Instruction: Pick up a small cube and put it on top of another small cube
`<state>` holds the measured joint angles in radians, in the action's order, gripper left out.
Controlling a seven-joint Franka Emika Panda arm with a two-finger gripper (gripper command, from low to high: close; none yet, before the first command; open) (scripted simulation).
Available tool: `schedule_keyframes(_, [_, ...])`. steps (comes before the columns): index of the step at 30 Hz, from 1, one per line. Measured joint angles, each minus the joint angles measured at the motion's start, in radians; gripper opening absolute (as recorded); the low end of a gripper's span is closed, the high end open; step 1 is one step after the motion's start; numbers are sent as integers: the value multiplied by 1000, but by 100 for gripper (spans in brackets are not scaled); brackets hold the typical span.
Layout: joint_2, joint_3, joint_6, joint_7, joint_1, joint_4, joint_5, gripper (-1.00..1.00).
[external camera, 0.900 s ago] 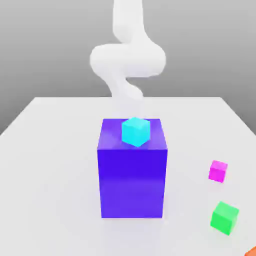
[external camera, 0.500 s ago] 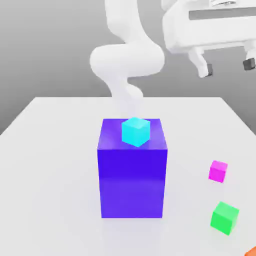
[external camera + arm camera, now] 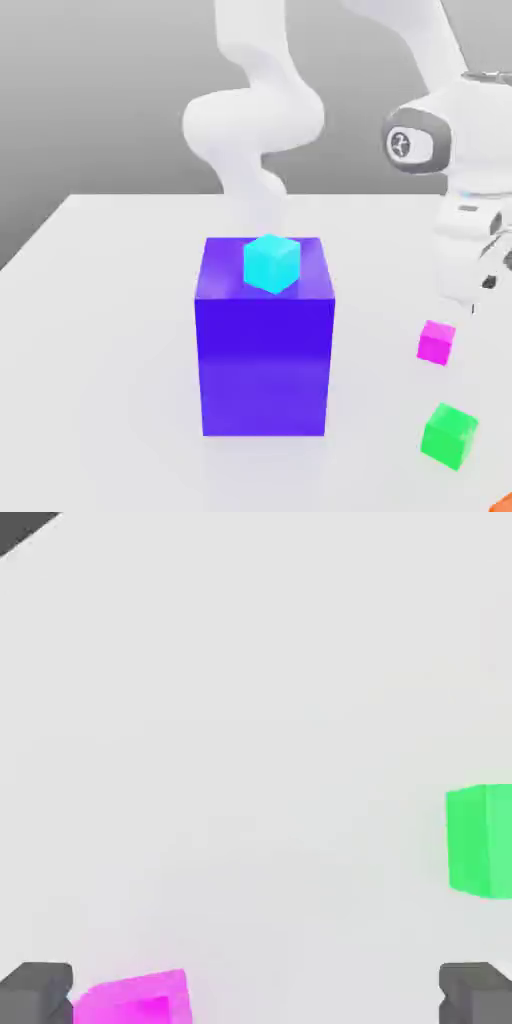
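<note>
While the gripper (image 3: 255, 997) hangs above the white table (image 3: 100, 330) with its fingers spread wide and empty, I see the magenta cube (image 3: 436, 342) just below it, beside the green cube (image 3: 449, 435). The cyan cube (image 3: 271, 263) sits atop the tall blue block (image 3: 265, 360).

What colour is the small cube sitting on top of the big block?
Cyan cube; clearest in the exterior view.

No readable text or numbers, as far as these views show.
</note>
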<state>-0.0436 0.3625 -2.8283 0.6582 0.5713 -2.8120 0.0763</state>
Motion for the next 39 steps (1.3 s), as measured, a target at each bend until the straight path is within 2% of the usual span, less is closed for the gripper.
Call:
schedule_keyframes(3, [91,-23,-64,93,46,-28,-141,0])
schedule_keyframes(6, [198,-141,-144,196,126,-11,-285,0])
schedule_keyframes(9, [305,-266,-229,263,231,12,-370,0])
schedule_keyframes(10, [328,-291,-248,271,254,16,-379,-100])
schedule_keyframes(16, [339,-303,-258,278,265,19,-387,-100])
schedule_keyframes(18, [303,-270,-229,262,235,11,-369,-100])
schedule_keyframes(24, [96,-145,-69,86,172,-34,-133,-100])
schedule_keyframes(39, [158,-245,206,-530,-120,302,-103,-100])
